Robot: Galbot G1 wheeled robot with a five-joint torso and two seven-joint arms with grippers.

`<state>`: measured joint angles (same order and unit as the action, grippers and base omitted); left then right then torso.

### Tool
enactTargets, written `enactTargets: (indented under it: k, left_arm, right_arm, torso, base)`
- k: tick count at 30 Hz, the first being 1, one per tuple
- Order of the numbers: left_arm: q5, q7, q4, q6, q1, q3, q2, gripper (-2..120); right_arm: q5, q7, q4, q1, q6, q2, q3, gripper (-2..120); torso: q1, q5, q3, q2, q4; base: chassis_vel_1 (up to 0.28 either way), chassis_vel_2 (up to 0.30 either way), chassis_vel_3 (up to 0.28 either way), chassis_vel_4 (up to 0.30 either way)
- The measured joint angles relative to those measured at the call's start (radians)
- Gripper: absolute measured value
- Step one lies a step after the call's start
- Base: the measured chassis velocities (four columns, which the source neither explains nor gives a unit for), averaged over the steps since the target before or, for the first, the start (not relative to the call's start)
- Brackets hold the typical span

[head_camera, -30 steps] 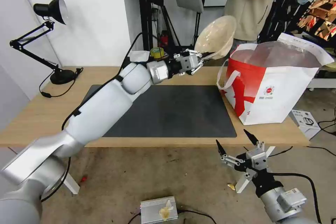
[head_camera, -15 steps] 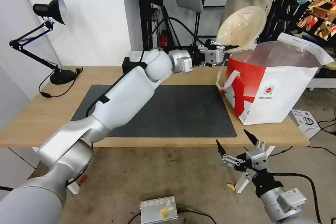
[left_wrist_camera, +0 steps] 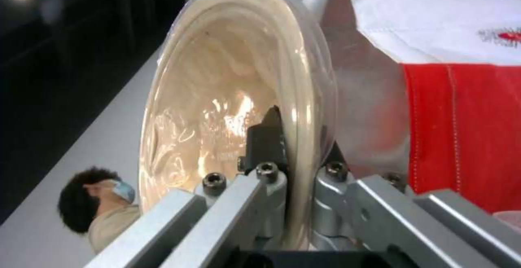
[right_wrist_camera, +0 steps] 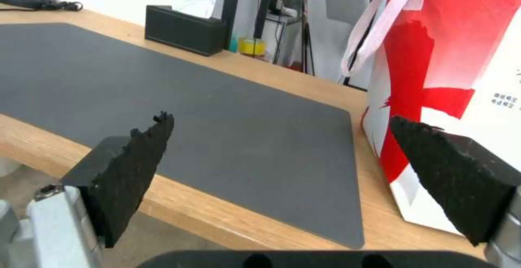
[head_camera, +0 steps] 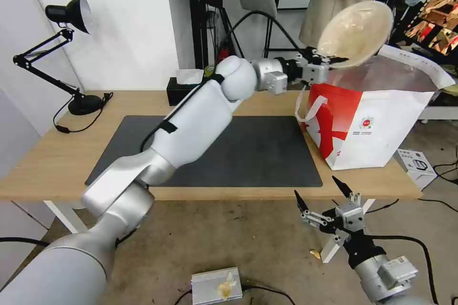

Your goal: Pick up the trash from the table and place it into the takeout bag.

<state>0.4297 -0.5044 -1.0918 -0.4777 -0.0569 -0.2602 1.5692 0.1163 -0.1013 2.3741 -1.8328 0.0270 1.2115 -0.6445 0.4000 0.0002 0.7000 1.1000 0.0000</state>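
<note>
Above the takeout bag (head_camera: 377,119) — left gripper (head_camera: 329,61) outstretched, clamping tilted beige bowl (head_camera: 355,33).

Glossy white-and-silver shells cover the left arm (head_camera: 191,124), with a black cable along it. The right gripper (head_camera: 320,196) has black, serrated, wedge-shaped fingertips (right_wrist_camera: 136,170) on bolted silver brackets.

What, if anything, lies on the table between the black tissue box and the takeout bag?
In the right wrist view, only bare table lies between the tissue box and the takeout bag; the dark mat runs in front.
</note>
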Motion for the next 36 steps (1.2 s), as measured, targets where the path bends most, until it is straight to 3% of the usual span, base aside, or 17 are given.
enactTargets:
  k: [3,12,19,32,36]
  left_arm:
    - [0.048,-0.017,0.034,-0.019,-0.021,0.011,0.028,1]
    - [0.07,-0.056,0.046,-0.018,-0.018,0.005,0.028,1]
    - [0.076,-0.1,0.09,-0.017,-0.073,-0.039,0.028,1]
    - [0.07,-0.116,0.111,0.013,-0.096,-0.063,0.027,1]
    - [0.069,-0.113,0.115,0.018,-0.099,-0.074,0.027,11]
  right_arm:
    - [0.0,0.0,0.0,0.0,0.0,0.0,0.0,100]
    - [0.0,0.0,0.0,0.0,0.0,0.0,0.0,100]
    - [0.0,0.0,0.0,0.0,0.0,0.0,0.0,100]
    - [0.0,0.0,0.0,0.0,0.0,0.0,0.0,100]
    - [0.0,0.0,0.0,0.0,0.0,0.0,0.0,100]
  torso:
    - [0.0,0.0,0.0,0.0,-0.0003]
    - [0.0,-0.0002,0.0,0.0,0.0]
    - [0.0,-0.0001,0.0,0.0,0.0]
    - [0.0,-0.0001,0.0,0.0,-0.0001]
    - [0.0,-0.0002,0.0,0.0,-0.0001]
  base:
    - [0.0,0.0,0.0,0.0]
    - [0.0,0.0,0.0,0.0]
    - [0.0,0.0,0.0,0.0]
    - [0.0,0.0,0.0,0.0]
    - [0.0,0.0,0.0,0.0]
